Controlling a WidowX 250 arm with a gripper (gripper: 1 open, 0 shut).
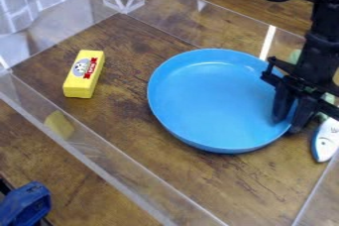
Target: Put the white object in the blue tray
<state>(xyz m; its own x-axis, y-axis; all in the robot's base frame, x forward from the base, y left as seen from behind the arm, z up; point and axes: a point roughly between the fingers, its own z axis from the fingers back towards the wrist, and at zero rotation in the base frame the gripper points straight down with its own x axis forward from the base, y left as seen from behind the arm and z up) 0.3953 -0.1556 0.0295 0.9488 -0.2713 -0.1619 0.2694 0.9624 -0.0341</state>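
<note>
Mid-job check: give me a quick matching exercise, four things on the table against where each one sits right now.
Things:
1. blue tray
2. white object
3. yellow block
4. end effector

Places:
A. far left, apart from everything else
B. on the wood at the right edge, outside the dish
C. middle of the table, nothing lying in it
D. down at the dish's right rim

Pairs: 1-C, 2-B, 3-A, 4-D
</note>
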